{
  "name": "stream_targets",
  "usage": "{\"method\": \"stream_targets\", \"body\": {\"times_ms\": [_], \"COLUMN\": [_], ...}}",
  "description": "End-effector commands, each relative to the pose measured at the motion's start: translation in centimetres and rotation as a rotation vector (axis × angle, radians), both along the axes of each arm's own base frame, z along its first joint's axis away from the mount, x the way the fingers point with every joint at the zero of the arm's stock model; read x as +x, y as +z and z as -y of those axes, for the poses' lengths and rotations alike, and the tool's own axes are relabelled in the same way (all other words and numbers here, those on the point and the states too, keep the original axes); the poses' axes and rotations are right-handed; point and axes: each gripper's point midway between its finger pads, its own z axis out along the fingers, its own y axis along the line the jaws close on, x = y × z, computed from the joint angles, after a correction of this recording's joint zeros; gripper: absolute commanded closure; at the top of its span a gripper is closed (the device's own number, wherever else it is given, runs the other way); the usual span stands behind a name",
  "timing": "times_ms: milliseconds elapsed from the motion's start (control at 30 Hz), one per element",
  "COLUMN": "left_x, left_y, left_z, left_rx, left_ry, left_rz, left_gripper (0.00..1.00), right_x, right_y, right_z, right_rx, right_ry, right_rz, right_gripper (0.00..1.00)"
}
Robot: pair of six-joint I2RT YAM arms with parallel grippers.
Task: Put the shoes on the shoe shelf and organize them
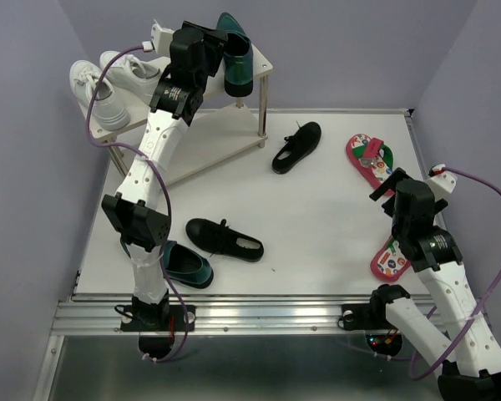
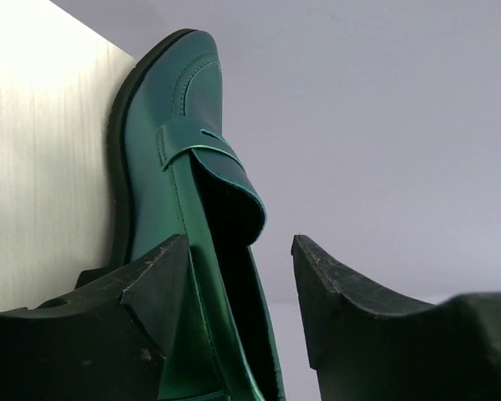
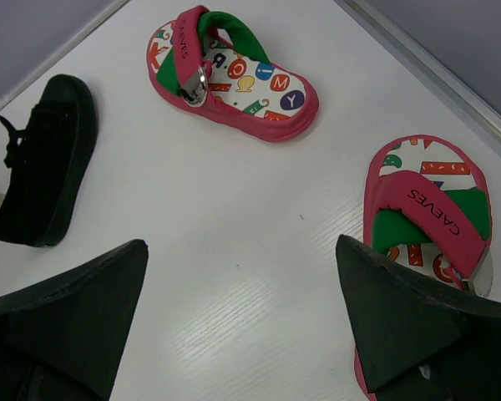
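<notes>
One glossy dark-green loafer (image 1: pixel 234 54) sits at the right end of the shoe shelf's top board (image 1: pixel 265 61). In the left wrist view the loafer (image 2: pixel 171 159) has its sole against the pale wood (image 2: pixel 42 167). My left gripper (image 1: pixel 221 60) (image 2: pixel 238 242) is open around the loafer's heel end, with a gap at the right finger. The second green loafer (image 1: pixel 188 266) lies by the left arm's base. The black strap shoes (image 1: pixel 296 147) (image 1: pixel 224 239) and the red flip-flops (image 1: pixel 369 159) (image 1: pixel 390 259) lie on the table. My right gripper (image 1: pixel 387 188) (image 3: pixel 242 246) is open and empty above the table between the flip-flops (image 3: pixel 234 79) (image 3: pixel 430 209).
A pair of white sneakers (image 1: pixel 108 83) fills the left half of the top board. The lower board (image 1: pixel 221 138) shows below it. One black shoe (image 3: pixel 42 163) shows at the left of the right wrist view. The table's raised rim (image 1: pixel 413 142) runs along the right side.
</notes>
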Motion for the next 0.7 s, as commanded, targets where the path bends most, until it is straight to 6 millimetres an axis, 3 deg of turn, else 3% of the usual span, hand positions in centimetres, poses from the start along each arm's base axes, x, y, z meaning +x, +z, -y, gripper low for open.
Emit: {"method": "stream_targets", "body": {"times_ms": [0,167,400,533,567,600,667], "left_x": [-1.4,-2.5,-4.8,-7.3,-7.4,-8.5,-9.1], "left_y": [5.3,7.1,8.6,9.9,9.0,9.6,9.0], "left_z": [-0.2,-0.3,-1.0,-1.9,-1.8,-2.2,-2.3], "left_rx": [-0.050,0.015,0.150,0.253,0.310,0.328,0.405], "left_ry": [-0.027,-0.048,-0.054,-0.034,-0.036,-0.032,-0.038], "left_rz": [0.146,0.200,0.242,0.269,0.253,0.267,0.261], "left_gripper": [0.32,0.11,0.09,0.09,0.09,0.09,0.09], "right_x": [0.1,0.2,1.1,1.5,1.5,1.5,1.6], "right_y": [1.9,2.1,1.8,2.0,2.0,2.0,2.0], "right_z": [0.3,0.1,-0.7,-1.0,-1.0,-1.0,-1.0], "right_rx": [0.004,0.007,0.014,0.021,0.021,0.020,0.020], "right_ry": [-0.017,-0.006,0.034,0.046,0.046,0.047,0.047], "right_rz": [0.048,0.053,0.039,0.045,0.045,0.045,0.046], "right_gripper": [0.00,0.00,0.00,0.00,0.00,0.00,0.00]}}
